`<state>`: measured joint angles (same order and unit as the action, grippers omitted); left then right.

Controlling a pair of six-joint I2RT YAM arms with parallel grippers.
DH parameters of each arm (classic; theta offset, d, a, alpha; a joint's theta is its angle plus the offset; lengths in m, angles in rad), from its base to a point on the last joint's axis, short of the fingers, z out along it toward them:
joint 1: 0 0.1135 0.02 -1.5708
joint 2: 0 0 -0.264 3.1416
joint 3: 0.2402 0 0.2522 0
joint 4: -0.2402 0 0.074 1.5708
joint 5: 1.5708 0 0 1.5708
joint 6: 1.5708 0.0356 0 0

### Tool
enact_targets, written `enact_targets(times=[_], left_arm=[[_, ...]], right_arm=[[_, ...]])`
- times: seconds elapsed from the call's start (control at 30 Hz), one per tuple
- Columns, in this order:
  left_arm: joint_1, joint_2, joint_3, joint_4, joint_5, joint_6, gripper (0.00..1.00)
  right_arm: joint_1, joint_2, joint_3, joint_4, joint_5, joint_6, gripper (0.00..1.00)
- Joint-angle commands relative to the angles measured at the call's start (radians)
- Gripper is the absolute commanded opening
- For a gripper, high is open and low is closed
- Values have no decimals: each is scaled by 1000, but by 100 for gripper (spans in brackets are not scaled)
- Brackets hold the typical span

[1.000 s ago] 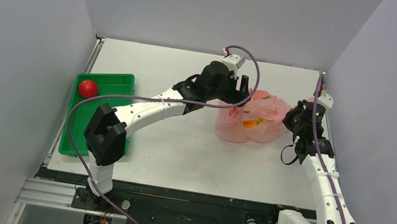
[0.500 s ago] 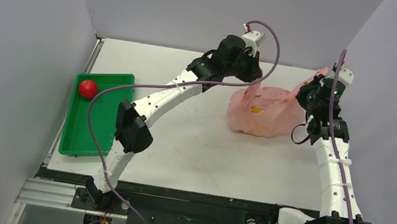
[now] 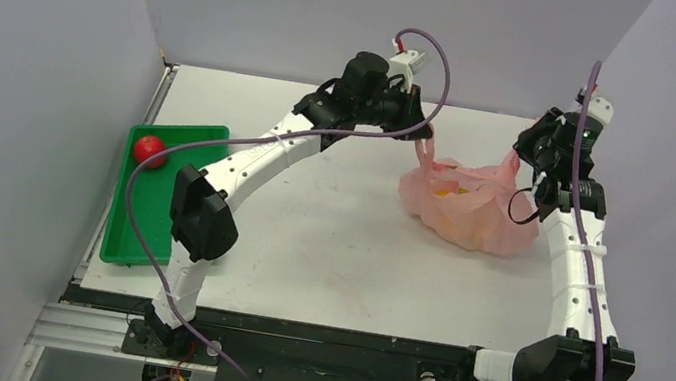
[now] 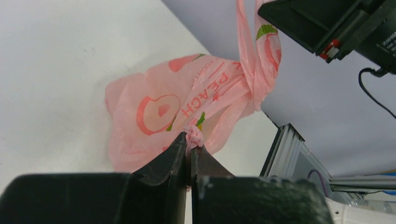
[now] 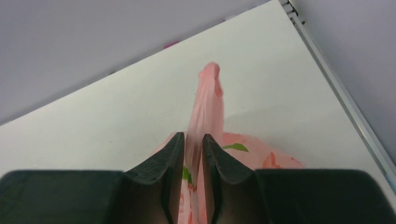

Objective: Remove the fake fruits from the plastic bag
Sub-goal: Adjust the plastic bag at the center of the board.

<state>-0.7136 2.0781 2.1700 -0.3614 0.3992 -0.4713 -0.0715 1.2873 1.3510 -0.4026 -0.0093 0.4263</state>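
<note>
The pink plastic bag (image 3: pixel 472 211) sags on the table at the back right, strung between both arms by its two handles. A yellow patch of the fake fruits (image 3: pixel 445 192) shows through its skin; the rest of them is hidden inside. My left gripper (image 3: pixel 422 124) is above the bag's left side, shut on the bunched left handle (image 4: pixel 192 135). My right gripper (image 3: pixel 525 150) is at the bag's right end. Its jaws stand slightly parted, with the other handle strip (image 5: pixel 205 100) running up between them. The bag's printed body (image 4: pixel 154 112) hangs below my left fingers.
A green tray (image 3: pixel 183 132) lies at the table's left edge with a red round fruit (image 3: pixel 150 150) in its far end. Grey walls close in the left, back and right. The right table rail (image 5: pixel 336 88) runs close beside the bag.
My left gripper closed on the bag's left handle and lifted it. The right arm rose and swung back, drawing the bag to the right. The right jaws have just parted a little.
</note>
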Motion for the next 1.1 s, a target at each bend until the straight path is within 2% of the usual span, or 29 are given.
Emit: enact_targets(times=[0.0, 0.07, 0.17, 0.23, 0.27, 0.37, 0.5, 0.53, 0.67, 0.7, 0.8, 1.0, 1.07], left_arm=[[2, -91, -89, 51, 41, -20, 0], [14, -101, -112, 46, 31, -30, 0], [35, -98, -120, 47, 39, -49, 0], [50, -79, -101, 46, 60, -60, 0], [63, -58, -81, 46, 80, -72, 0], [81, -9, -22, 36, 114, -82, 0], [109, 72, 97, 35, 171, -83, 0], [123, 104, 117, 49, 198, -98, 0], [171, 212, 237, 93, 287, -182, 0], [183, 227, 269, 110, 302, -218, 0], [191, 269, 294, 138, 348, -267, 0], [183, 230, 226, 158, 348, -263, 0], [184, 208, 206, 153, 339, -248, 5]], right_arm=[[-2, 12, 9, -36, -53, -28, 24], [1, -14, -24, -31, -62, -37, 28], [1, -78, -91, -21, -77, -53, 28], [2, -110, -122, -6, -105, -43, 22], [3, -120, -131, -1, -137, -36, 13], [16, -170, -184, 19, -229, -5, 1], [59, -235, -258, 40, -390, -5, 0], [76, -260, -286, 49, -477, -17, 0], [214, -316, -376, 125, -728, -82, 6], [236, -321, -386, 128, -748, -98, 11], [310, -305, -388, 97, -783, -167, 19], [329, -239, -329, 24, -762, -172, 39], [329, -241, -315, 16, -749, -156, 45]])
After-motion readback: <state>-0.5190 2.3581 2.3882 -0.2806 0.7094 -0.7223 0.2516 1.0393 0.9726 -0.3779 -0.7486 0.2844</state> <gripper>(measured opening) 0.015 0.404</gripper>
